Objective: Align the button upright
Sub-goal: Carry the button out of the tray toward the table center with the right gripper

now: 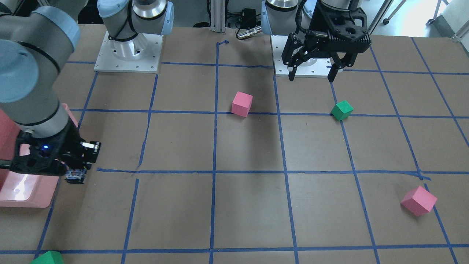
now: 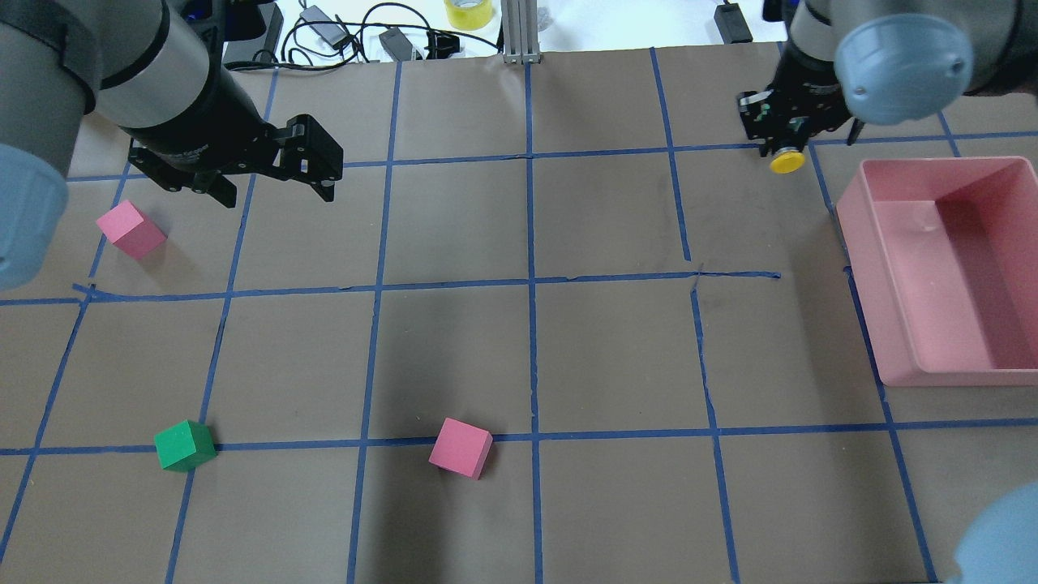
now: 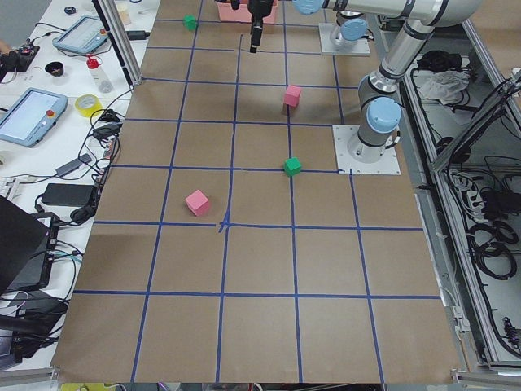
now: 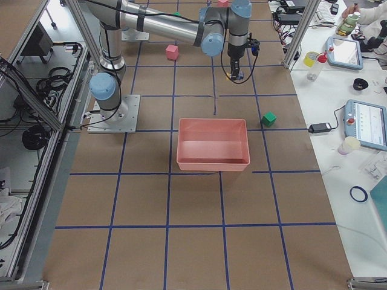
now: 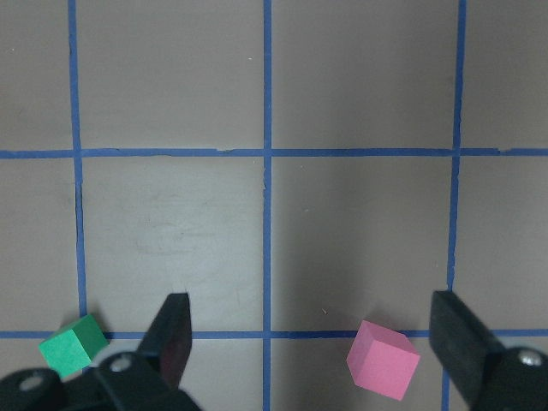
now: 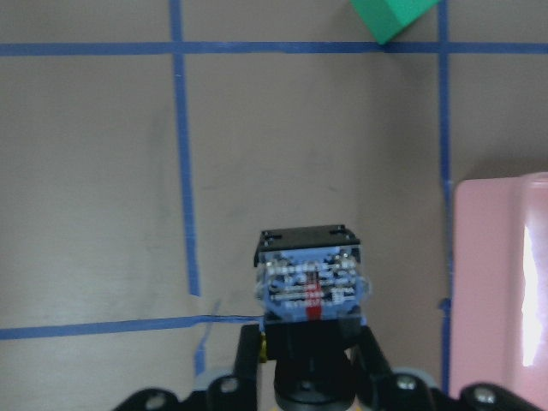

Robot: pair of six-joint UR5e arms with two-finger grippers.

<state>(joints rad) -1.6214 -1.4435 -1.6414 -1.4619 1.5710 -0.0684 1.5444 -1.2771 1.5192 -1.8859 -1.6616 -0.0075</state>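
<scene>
Yellow is catching the eye at upper right of the overhead view: the mushroom-capped push-button switch [image 2: 787, 162] is sitting just under my right gripper [image 2: 777, 139], near the pink plastic bin [image 2: 957, 375].

In the front-facing view, at left, I am clenching it with its silvery base block towards the camera.

In the right wrist view the button is lying bottom-centre between my fingers [image 6: 374, 364], base pointing sideways, towards the top of the picture. I judge I should be turning the base down towards the table.

My left gripper [image 1: 313, 73] is hanging open and empty.

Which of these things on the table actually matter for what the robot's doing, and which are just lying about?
Part of the job:
the button, gripped by the right arm's fingers.

Just lying about:
two pink cubes, two green cubes, the pink bin. The left arm's fingers hang open, holding nothing.
</scene>
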